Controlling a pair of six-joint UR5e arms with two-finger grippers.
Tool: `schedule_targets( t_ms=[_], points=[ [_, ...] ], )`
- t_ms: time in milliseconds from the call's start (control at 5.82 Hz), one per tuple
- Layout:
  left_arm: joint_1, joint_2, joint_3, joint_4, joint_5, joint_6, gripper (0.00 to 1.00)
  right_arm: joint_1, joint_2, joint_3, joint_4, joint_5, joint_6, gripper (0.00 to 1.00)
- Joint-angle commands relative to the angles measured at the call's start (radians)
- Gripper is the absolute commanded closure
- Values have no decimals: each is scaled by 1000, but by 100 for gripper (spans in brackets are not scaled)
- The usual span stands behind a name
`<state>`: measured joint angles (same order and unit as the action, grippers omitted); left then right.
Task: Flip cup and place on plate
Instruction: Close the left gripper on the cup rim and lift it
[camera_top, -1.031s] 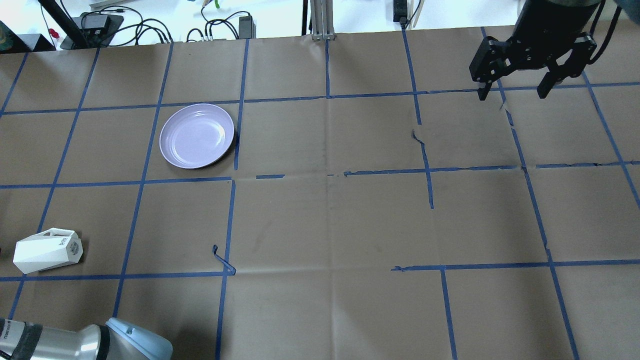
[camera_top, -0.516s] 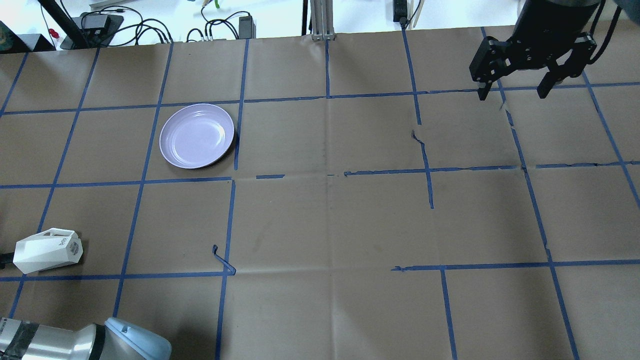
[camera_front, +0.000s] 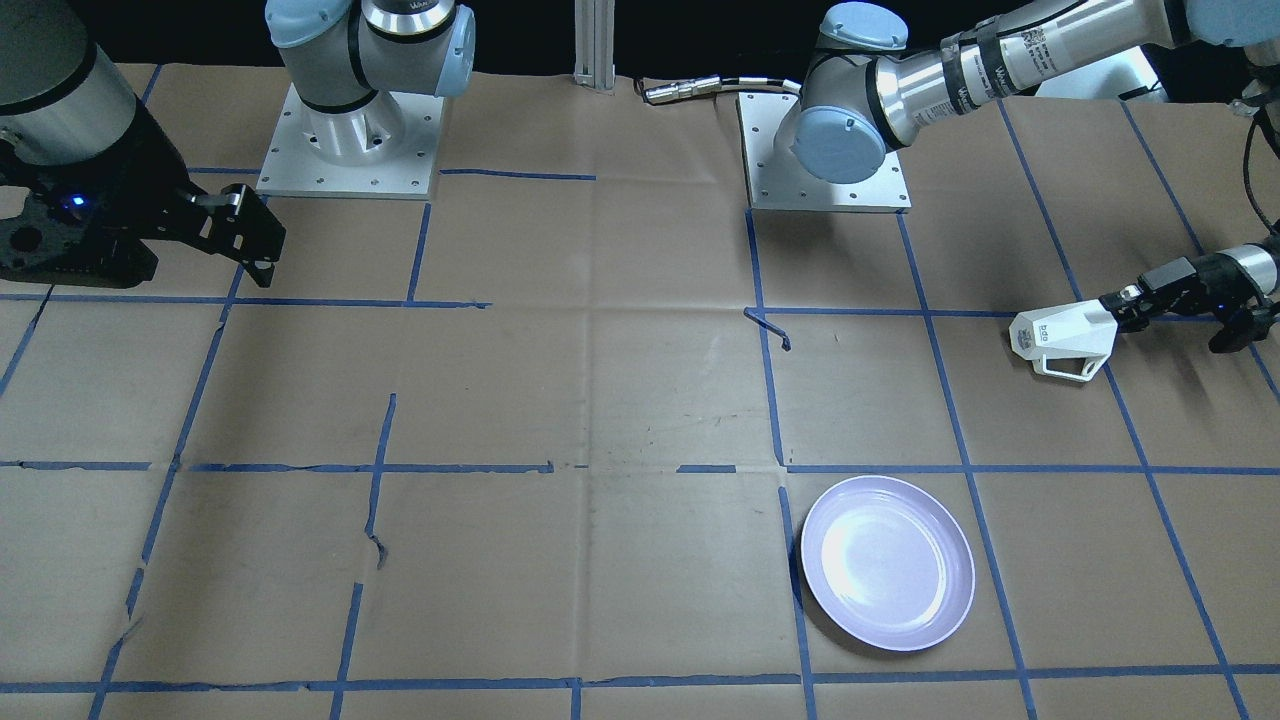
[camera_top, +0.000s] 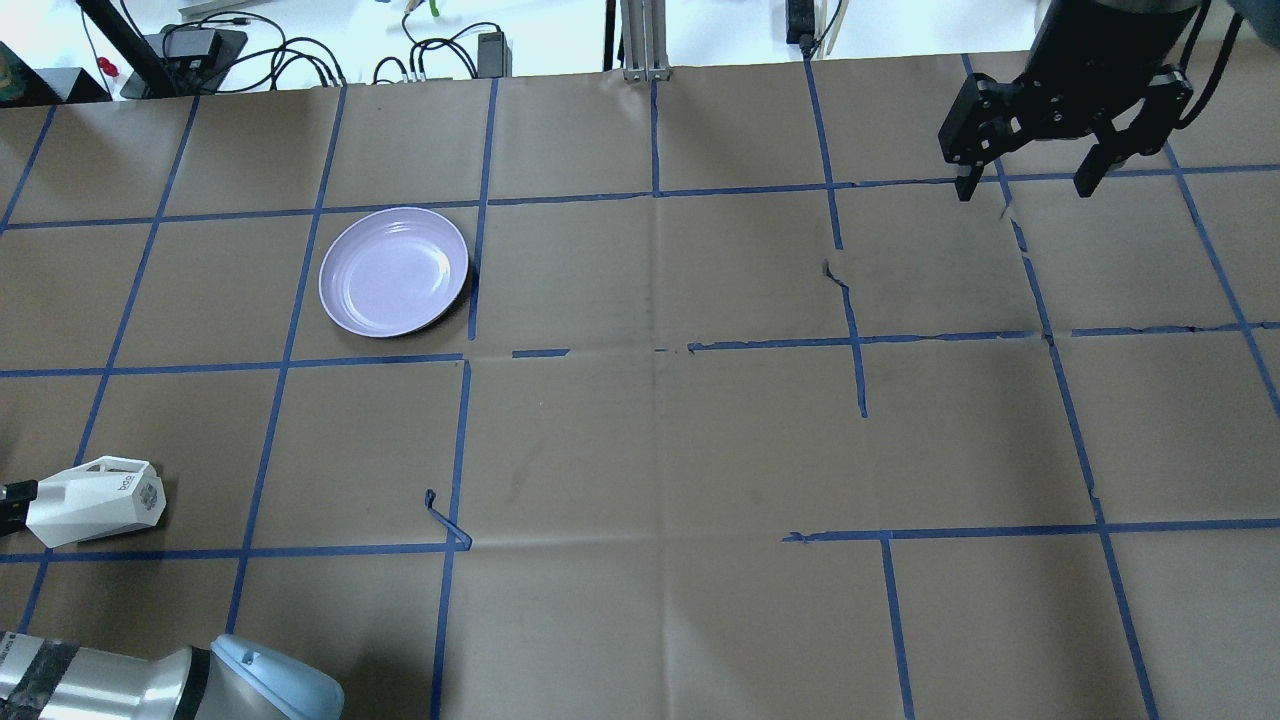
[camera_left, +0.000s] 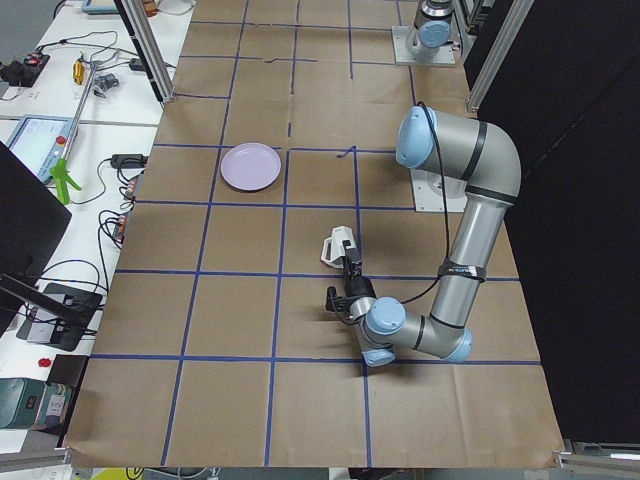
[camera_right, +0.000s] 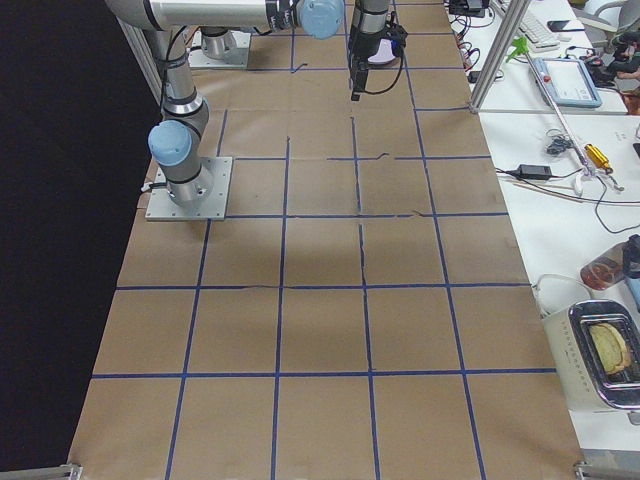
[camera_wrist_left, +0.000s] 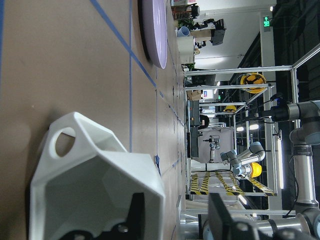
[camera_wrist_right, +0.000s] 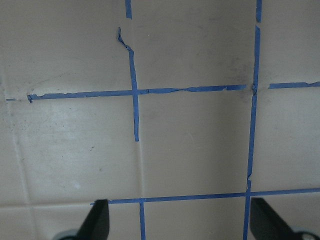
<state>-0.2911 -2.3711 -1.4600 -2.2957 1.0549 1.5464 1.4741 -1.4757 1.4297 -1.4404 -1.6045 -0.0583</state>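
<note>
Right at the tips of the left gripper (camera_front: 1128, 303) lies the cup (camera_front: 1060, 335), on its side on the table (camera_top: 650, 450), its open mouth turned to the fingers and its narrow base pointing away from them. In the left wrist view one dark finger (camera_wrist_left: 135, 216) sits inside the mouth and the other stands outside the wall, with a wide gap between them. So the jaws are spread and straddle the rim, with nothing pinched yet. The handle sticks out to one side of the gripper. The plate (camera_top: 394, 271) is well beyond the cup, ahead of the fingers and off to the handle's side, with bare paper between.

The right gripper (camera_top: 1025, 185) hangs far off across the table, fingers wide apart and empty.

The risks, as I judge them:
- The cup rests loosely on a facet. A finger that nudges the rim before closing could slide or roll it on the paper and lose the wall.
- A pinch on one thin, slanted wall gives little hold. The cup could pivot or slip as it is turned upright.
- The plate has a raised rim. A cup set down off-centre could land on it and tip.
</note>
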Motion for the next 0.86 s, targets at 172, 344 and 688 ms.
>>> schedule_targets(
  t_ms=[172, 344, 688],
  points=[
    [1, 12, 4, -52, -18, 9, 100, 0, 0, 0, -2, 0, 0, 0],
    [1, 42, 21, -120, -41, 0, 100, 0, 0, 0, 0, 0, 0, 0],
    [-5, 210, 85, -229, -41, -95, 100, 0, 0, 0, -2, 0, 0, 0]
  ],
)
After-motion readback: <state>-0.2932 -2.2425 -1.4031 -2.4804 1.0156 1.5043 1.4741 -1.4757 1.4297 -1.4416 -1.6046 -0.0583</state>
